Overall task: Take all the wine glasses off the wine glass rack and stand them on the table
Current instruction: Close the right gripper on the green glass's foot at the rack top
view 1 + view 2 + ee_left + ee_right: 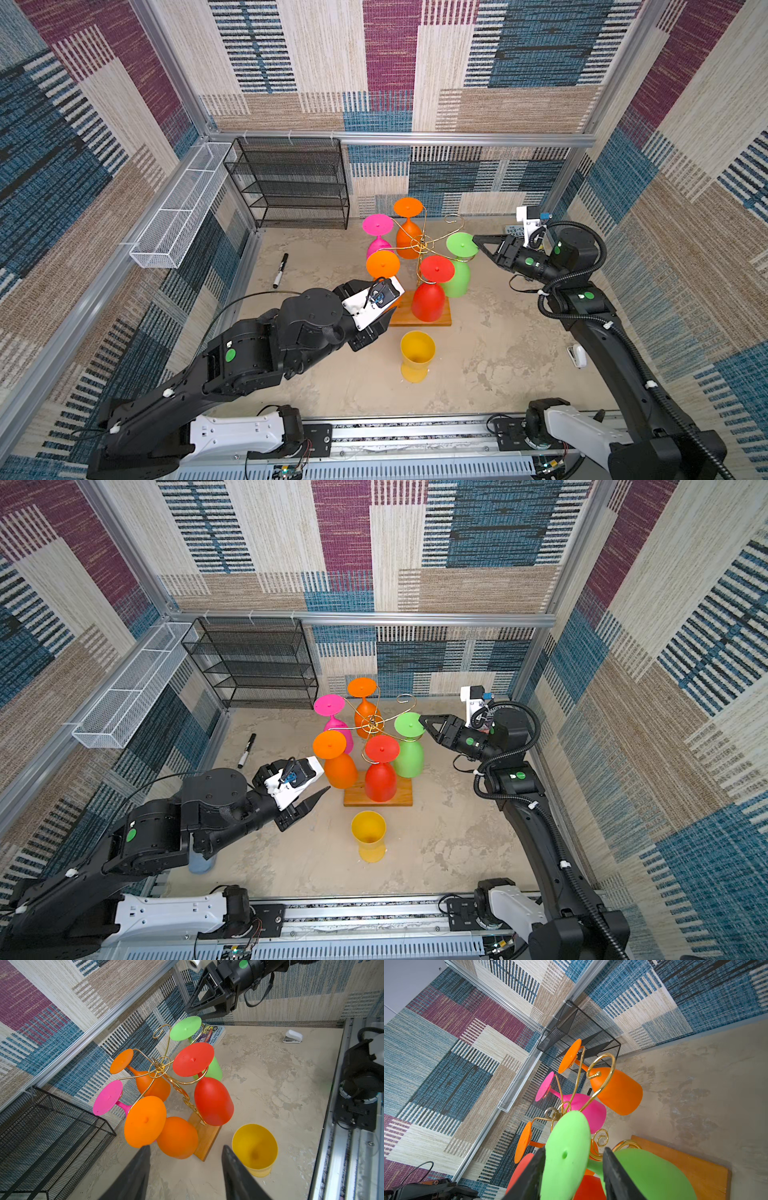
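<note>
The right pincer (pixel 574 1150) stands partly open astride the foot of the green wine glass (pixel 458 282), with a gap showing beside one finger (pixel 616 1172); it grips nothing. That glass hangs upside down on the gold rack (pixel 161 1068), which stands on the surface (pixel 498 353). The left pincer (pixel 185 1147) gapes empty, just beside the near orange glass (pixel 176 1138).

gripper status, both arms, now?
Left gripper: open, empty, close to the nearer orange glass.
Right gripper: open, jaws either side of the green glass foot, gap on one side, not clamped yet.
</note>
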